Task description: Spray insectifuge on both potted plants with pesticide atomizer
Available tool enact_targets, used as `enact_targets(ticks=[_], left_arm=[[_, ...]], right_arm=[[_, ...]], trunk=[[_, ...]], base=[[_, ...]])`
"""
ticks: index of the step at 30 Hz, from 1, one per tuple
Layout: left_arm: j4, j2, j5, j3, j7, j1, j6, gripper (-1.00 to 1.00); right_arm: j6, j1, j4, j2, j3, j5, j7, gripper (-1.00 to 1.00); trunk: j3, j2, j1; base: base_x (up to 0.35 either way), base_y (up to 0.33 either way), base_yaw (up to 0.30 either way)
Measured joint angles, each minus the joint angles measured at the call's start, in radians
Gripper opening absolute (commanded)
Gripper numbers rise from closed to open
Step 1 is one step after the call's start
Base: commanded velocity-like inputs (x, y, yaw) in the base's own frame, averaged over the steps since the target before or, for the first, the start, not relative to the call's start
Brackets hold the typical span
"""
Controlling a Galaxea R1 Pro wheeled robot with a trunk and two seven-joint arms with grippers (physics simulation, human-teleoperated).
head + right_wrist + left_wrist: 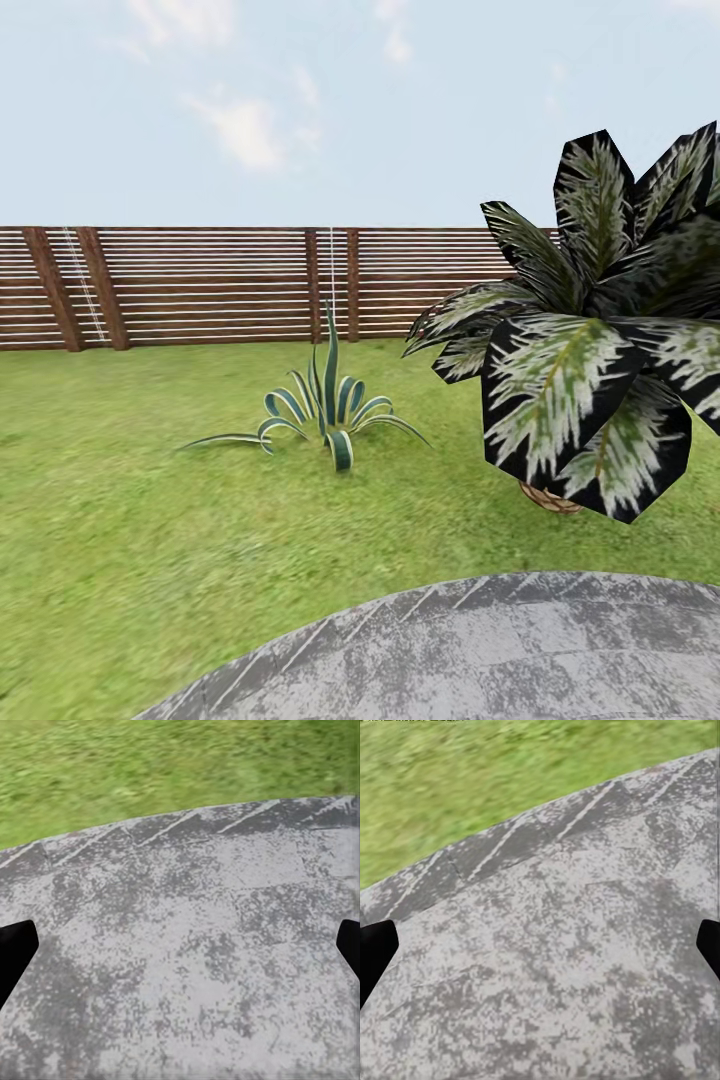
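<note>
Garden, search phase. I stand on the round stone patio [480, 650], whose grey edge meets the lawn [120, 520] in the head view. Ahead, a striped agave [325, 415] grows from the grass; behind it runs the slatted wooden fence [200, 285]. At right, a large palm [590, 340] with dark, pale-veined fronds rises from a brown woven base [550, 497] that its leaves mostly hide, so I cannot tell whether this is a planter or the trunk's foot, nor what it holds.

Left gripper [540, 956]: the dark fingertips [375, 956] sit at opposite edges of the wrist view, spread wide, with nothing between them but patio stone. Right gripper [180, 956]: likewise spread wide and holding nothing, over stone near the lawn's edge.

Step in hand, as I judge it: locating the atomizer, the first step, with no part of the spraying begun. I cannot place the atomizer or be sure of either potted plant from here; the agave is not a target, but the palm may be one. The next move calls for turning the head or base to sweep the rest of the garden, then driving close enough for a low reach to a small bottle.
</note>
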Motion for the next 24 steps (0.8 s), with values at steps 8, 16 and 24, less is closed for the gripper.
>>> enact_targets(ticks=[8,16,24], left_arm=[[-0.001,-0.004,-0.007,-0.007,-0.001,-0.001,0.000,1.00],[0.000,-0.003,-0.021,-0.010,-0.002,0.000,0.000,1.00],[0.000,-0.002,-0.022,-0.009,-0.001,0.009,0.000,1.00]], right_arm=[[0.000,0.000,-0.001,-0.001,0.001,0.000,0.000,1.00],[0.000,0.000,0.002,-0.003,0.000,0.004,-0.029,1.00],[0.002,0.000,0.006,-0.032,-0.003,-0.001,-0.039,1.00]], trunk=[[0.000,0.000,0.000],[0.000,0.000,0.000],[-0.001,0.000,0.000]], base=[[0.000,0.000,-0.256],[0.000,0.000,-0.299],[0.000,0.000,-0.300]])
